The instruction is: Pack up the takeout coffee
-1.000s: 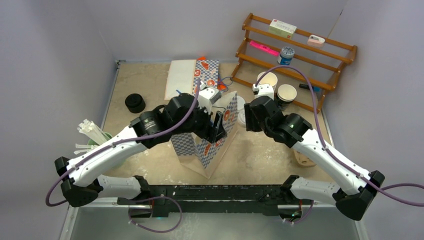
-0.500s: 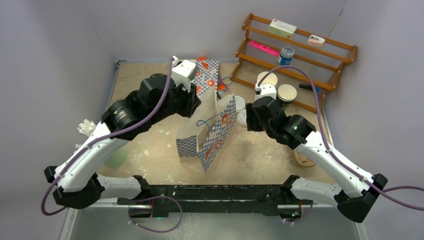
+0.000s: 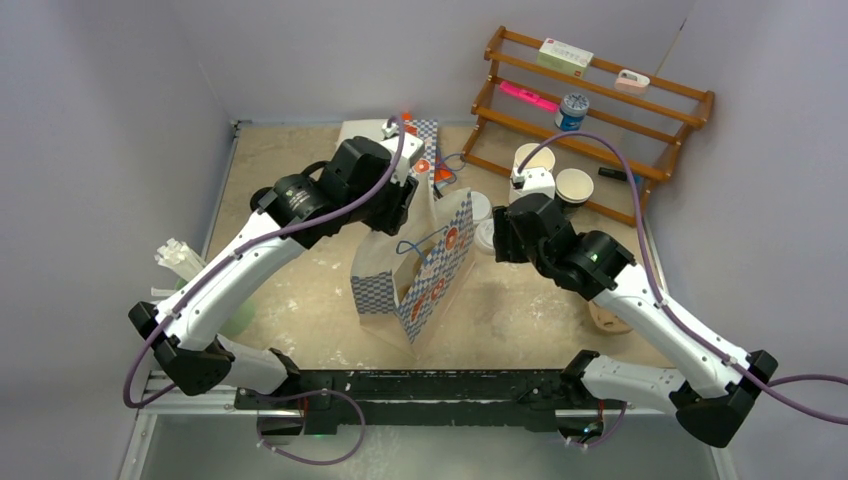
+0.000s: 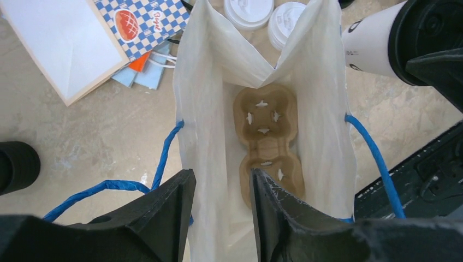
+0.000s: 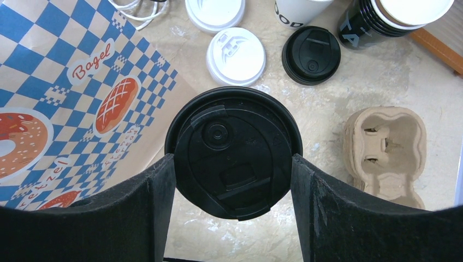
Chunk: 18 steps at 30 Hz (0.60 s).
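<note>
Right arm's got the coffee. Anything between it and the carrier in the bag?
Yes, the wall of the bag. The coffee in the right gripper sits outside it, alongside. The carrier wells look empty, and the mouth is open from above.

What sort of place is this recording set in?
Probably a mock café takeout counter staged on a lab tabletop: a bagel-print paper bag holding a pulp cup carrier, a black-lidded coffee cup, and loose white lids.
</note>
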### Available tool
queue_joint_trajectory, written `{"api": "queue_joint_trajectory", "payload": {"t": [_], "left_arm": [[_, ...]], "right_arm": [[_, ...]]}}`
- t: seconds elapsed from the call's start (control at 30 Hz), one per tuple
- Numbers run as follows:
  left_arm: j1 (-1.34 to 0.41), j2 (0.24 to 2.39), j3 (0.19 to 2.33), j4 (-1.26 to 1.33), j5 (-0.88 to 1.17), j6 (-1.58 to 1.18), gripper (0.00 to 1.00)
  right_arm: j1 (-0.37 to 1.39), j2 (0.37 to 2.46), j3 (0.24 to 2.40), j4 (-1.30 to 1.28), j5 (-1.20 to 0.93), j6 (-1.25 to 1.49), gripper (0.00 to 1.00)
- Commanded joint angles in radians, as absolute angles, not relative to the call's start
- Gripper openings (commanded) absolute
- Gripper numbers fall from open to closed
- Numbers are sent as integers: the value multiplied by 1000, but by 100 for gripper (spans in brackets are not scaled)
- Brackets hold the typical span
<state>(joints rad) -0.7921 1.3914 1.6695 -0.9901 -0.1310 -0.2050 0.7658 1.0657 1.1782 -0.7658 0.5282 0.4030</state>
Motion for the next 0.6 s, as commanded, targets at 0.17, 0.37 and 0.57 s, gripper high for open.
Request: {"api": "queue_joint_trajectory", "payload": {"t": [0.17,0.37,0.57], "left_arm": [[-787,1389,1692,-982,-266,-160,53],[-776,1434,1649,-972,-248,-144,56],[-754,1467,1626,-968,-222,-154,54]], "right_arm": [[769,1045,1226,-773,531,401,41],[769,1025,1285,-806,510,400,41],[769,1005,1395,-845,445,388,41]]}}
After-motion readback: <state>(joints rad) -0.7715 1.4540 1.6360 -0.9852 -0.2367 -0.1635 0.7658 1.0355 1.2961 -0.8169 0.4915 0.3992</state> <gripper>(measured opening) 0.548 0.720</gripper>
